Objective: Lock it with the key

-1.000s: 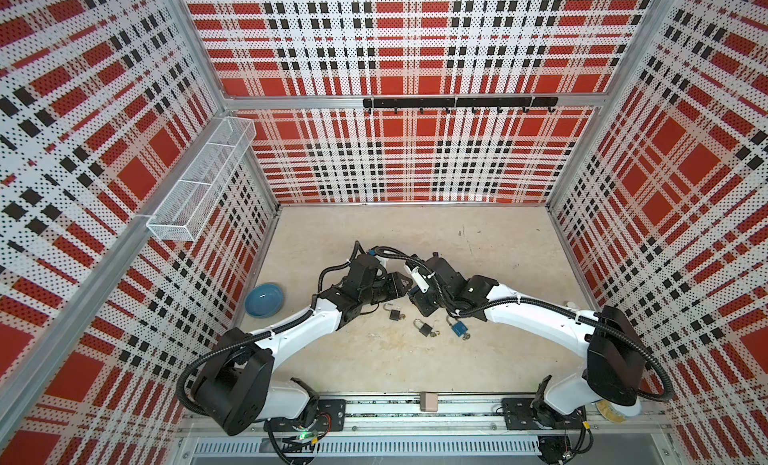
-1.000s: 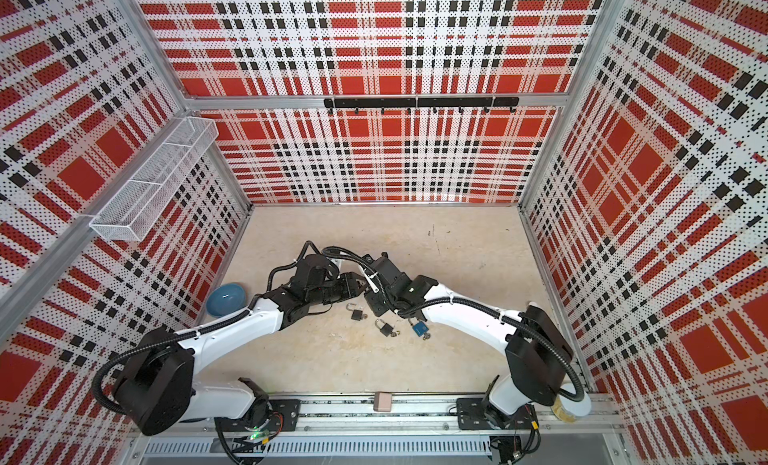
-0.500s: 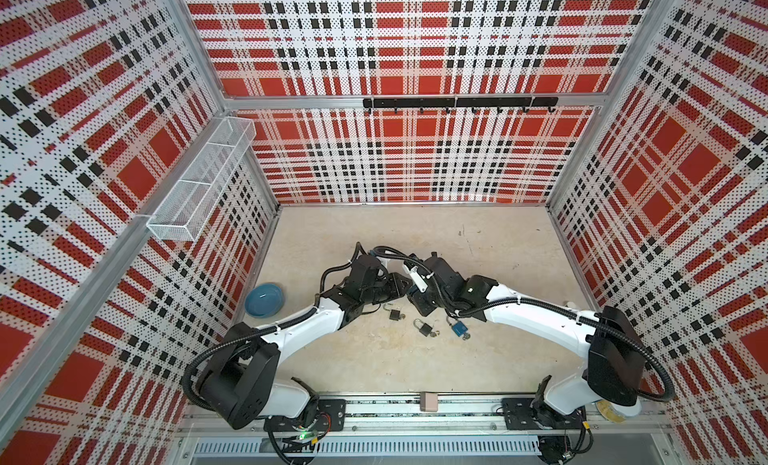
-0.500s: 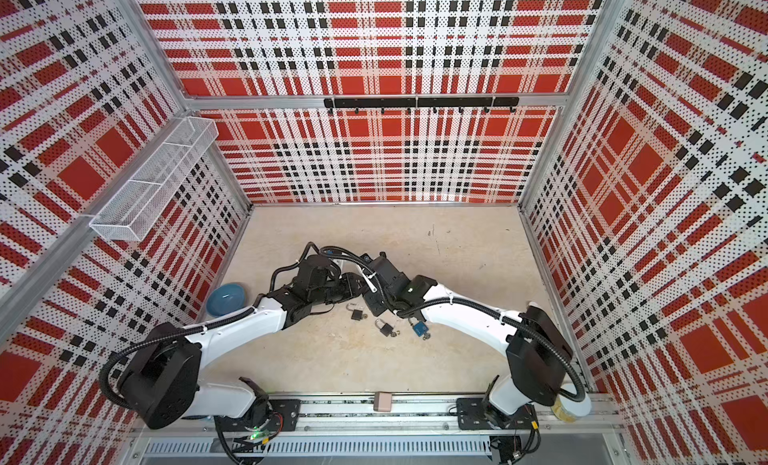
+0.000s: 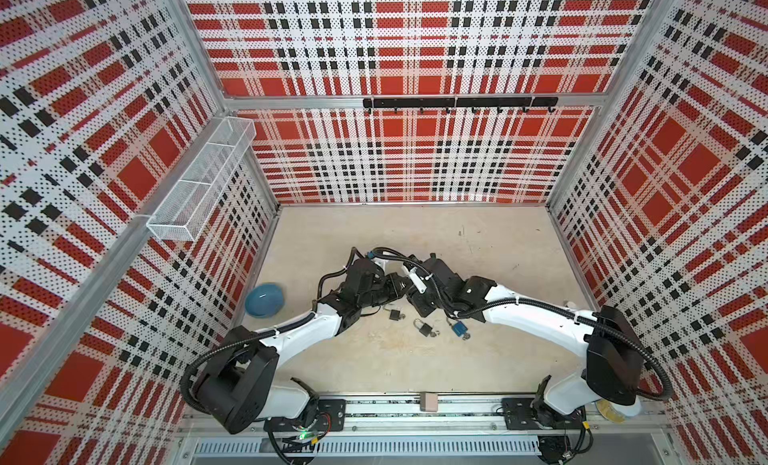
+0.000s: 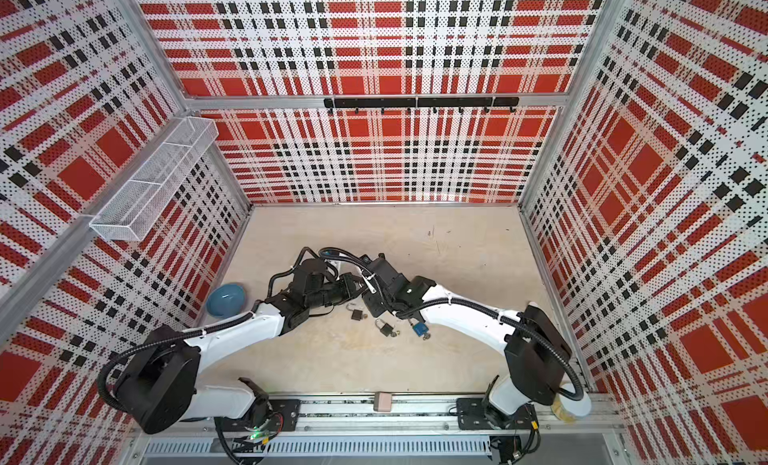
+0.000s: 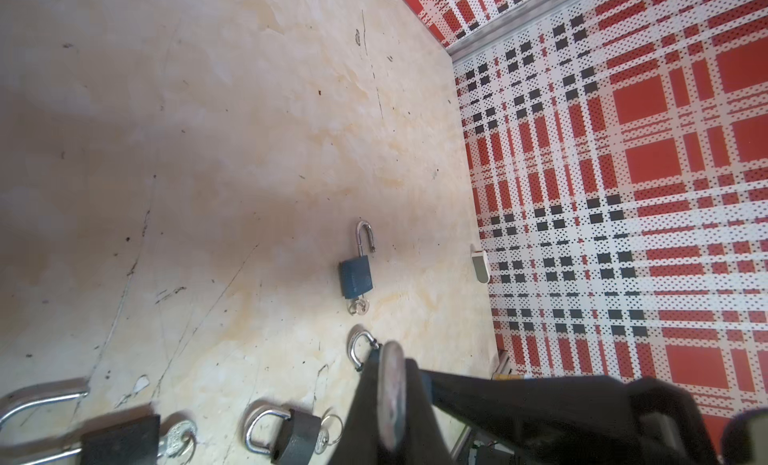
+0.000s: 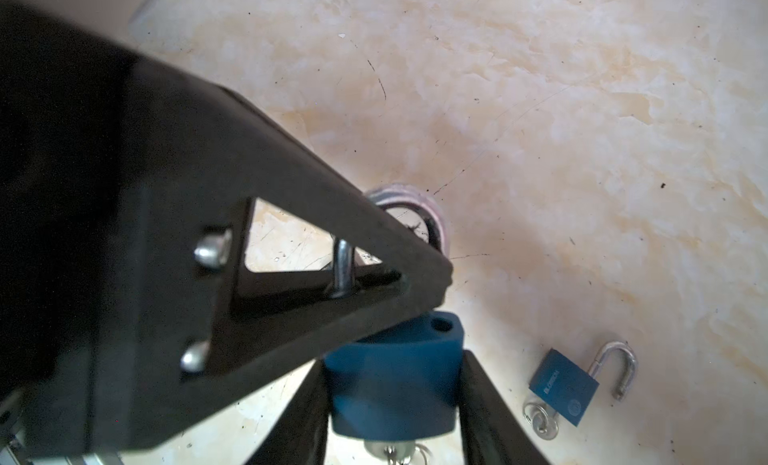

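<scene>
Left gripper [image 5: 397,286]: listed in both top views over the middle of the table [image 5: 478,242], tip to tip with the right gripper [image 5: 414,299]. How the jaws stand is not resolved at this range. Three padlocks are logged on the table just in front of the tips: an open black padlock [image 5: 395,315], a closed black padlock [image 5: 424,328] and a loose blue padlock [image 5: 458,329]. A blue bowl [image 5: 264,299] is noted well apart, by the left wall.

Left wrist view: the left gripper's jaws are seen pressed together, with a silver shackle [image 7: 360,350] emerging at their tip. The three loose padlocks are recorded on the table beyond.

Right wrist view: the held blue padlock [image 8: 397,388] is clamped by its body between the right gripper's fingers [image 8: 482,400], with the key [image 8: 390,452] seated in its underside. The shackle is raised and pinched by the left gripper. The empty shackle hole [image 8: 442,325] is left exposed.

Risks, as judged:
- If the free end is pressed down off the hole, it may catch on the body's top, and the body may be levered out of the right grip.
- The thin round shackle may be lost from the closed jaws.
- The key, low between the right fingers, may be fouled when it is turned.
</scene>
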Tool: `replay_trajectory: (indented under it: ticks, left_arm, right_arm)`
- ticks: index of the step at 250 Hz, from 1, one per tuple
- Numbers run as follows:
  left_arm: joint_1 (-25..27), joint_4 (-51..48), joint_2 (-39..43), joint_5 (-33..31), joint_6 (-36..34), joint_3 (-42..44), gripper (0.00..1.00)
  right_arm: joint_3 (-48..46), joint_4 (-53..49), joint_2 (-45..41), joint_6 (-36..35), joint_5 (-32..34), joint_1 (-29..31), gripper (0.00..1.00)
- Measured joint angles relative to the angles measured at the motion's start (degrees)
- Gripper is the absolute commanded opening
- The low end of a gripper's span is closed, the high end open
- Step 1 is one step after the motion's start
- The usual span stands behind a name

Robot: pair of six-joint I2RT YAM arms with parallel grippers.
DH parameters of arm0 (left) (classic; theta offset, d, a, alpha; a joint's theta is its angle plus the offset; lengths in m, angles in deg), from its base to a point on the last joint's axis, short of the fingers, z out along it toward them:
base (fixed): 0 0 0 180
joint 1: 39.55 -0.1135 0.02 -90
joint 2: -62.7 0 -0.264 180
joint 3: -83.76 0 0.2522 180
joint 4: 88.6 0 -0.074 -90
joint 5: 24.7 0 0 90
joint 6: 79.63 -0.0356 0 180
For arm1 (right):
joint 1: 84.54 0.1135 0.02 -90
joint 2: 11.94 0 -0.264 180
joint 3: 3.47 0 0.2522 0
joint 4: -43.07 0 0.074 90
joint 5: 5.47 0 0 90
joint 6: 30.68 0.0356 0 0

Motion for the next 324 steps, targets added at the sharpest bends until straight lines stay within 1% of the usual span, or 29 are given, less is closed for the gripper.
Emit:
replay_trajectory:
  ticks: [23,48,71,99,122,147,180,202,241,324]
  left_arm:
    - [0.07,1.20,1.77,-2.03,1.88,2.60,0.00]
    - [0.44,0.94,3.26,-5.90,4.02,4.66,0.00]
    - [1.22,1.01,5.05,-9.07,6.10,5.11,0.00]
    - [2.45,2.62,7.37,-12.39,8.83,5.11,0.00]
    - [3.50,4.55,8.72,-14.60,11.04,5.07,0.00]
    - [4.92,5.60,9.16,-16.94,13.09,4.68,0.00]
    - [7.15,5.81,9.18,-19.61,15.41,3.10,0.00]
    - [8.35,6.19,9.18,-21.27,16.70,1.99,0.00]
    - [9.66,6.51,9.14,-23.02,18.14,0.24,0.00]
    - [11.04,7.32,8.81,-23.78,19.61,-1.81,0.00]
  right_arm:
    - [-2.71,2.86,-2.29,0.63,-1.31,-0.02,0.56]
    - [-7.23,7.10,-8.76,2.16,-4.79,-1.09,0.58]
    - [-12.26,13.33,-15.76,4.81,-9.68,-4.70,0.62]
    - [-19.54,22.75,-22.21,8.70,-16.48,-10.56,0.63]
    - [-23.56,28.44,-23.47,11.32,-20.35,-13.03,0.62]
    - [-26.38,33.00,-23.37,12.90,-23.47,-13.09,0.62]
    - [-27.54,37.66,-23.06,13.49,-26.18,-12.92,0.61]
    - [-27.41,39.21,-22.71,12.46,-26.36,-12.00,0.60]
    - [-25.49,37.90,-21.00,7.96,-23.34,-8.00,0.59]
    - [-25.16,37.44,-20.59,2.60,-18.27,-7.15,0.57]
